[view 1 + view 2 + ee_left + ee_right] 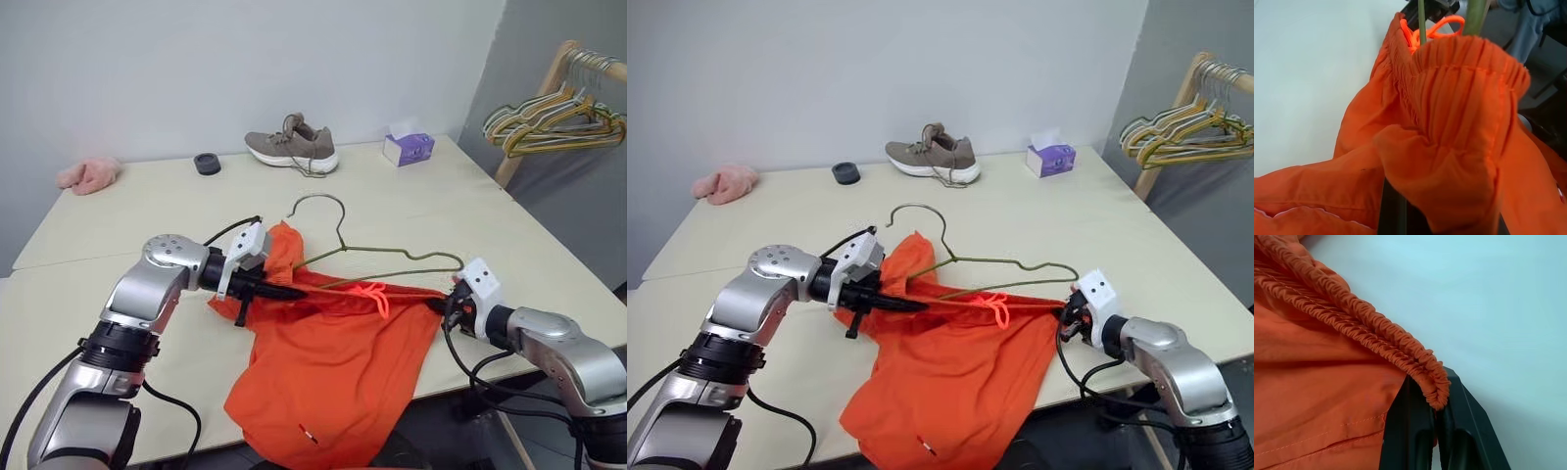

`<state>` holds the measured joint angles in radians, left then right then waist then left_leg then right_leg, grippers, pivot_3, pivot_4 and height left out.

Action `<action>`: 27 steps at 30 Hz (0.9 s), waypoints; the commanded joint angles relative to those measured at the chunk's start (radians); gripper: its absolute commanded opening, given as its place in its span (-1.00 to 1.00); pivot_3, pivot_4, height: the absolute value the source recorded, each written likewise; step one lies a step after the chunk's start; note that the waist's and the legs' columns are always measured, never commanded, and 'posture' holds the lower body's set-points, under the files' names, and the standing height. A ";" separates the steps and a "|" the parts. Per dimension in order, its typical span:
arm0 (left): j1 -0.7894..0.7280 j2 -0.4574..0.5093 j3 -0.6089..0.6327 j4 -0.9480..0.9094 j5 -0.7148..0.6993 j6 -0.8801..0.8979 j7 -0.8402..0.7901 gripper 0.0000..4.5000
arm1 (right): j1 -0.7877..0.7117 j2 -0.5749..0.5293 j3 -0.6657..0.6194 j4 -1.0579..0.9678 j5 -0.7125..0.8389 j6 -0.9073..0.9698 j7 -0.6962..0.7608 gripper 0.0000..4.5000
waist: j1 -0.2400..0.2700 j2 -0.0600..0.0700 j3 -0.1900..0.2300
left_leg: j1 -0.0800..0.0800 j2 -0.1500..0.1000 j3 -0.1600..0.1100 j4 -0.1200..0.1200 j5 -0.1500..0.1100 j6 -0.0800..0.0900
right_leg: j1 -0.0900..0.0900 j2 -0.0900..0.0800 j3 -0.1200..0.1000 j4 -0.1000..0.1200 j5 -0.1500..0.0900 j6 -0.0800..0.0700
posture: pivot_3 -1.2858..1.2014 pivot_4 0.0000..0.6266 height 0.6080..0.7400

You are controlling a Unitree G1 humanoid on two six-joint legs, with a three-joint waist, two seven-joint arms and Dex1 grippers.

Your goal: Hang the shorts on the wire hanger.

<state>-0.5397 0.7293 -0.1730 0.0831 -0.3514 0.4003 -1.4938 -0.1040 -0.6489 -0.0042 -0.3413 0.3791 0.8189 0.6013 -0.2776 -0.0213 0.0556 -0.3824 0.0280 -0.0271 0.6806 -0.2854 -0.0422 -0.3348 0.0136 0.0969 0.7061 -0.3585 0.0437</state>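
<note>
Orange shorts [333, 362] hang at lower centre of the frame, waistband stretched between the grippers, legs drooping over the table [118, 211] edge. The left gripper [290, 292] pinches the waistband's left end, the right gripper [1436, 404] its right end. The hanger [392, 257] lies just behind, its lower wire at the waistband.

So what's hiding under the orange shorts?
The wire hanger goes in under the shorts; its hook and upper wire stick out, its lower bar is covered only at the left end. Below is the table, and the shorts' bottom droops over its front edge. Anything else there is covered.
</note>
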 commanded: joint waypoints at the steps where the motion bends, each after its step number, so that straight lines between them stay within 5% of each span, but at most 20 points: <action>1: -0.003 0.043 0.003 0.014 0.034 -0.064 -0.015 -1.00 | -0.008 -0.047 -0.087 0.035 -0.010 0.013 -0.012 -0.99 | 0.001 0.000 0.000 | 0.000 0.000 0.000 0.000 0.000 0.000 | 0.000 0.000 0.000 0.000 0.000 0.000 | -0.20 -1.00 1.00; 27: -0.031 0.051 -0.057 0.264 0.187 -0.339 0.039 -1.00 | 0.043 -0.150 -0.073 -0.099 0.018 0.003 0.043 -0.99 | 0.001 0.000 0.000 | 0.000 0.000 0.000 0.000 0.000 0.000 | 0.000 0.000 0.000 -0.001 0.000 0.000 | -0.21 -0.99 1.00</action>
<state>-0.5555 0.7421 -0.2511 0.3095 -0.2148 0.0689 -1.4696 -0.0650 -0.7584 -0.0195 -0.4415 0.4237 0.8195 0.6587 -0.2765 -0.0214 0.0556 -0.3828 0.0284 -0.0267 0.6802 -0.2855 -0.0421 -0.3351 0.0135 0.0973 0.7052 -0.3585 0.0438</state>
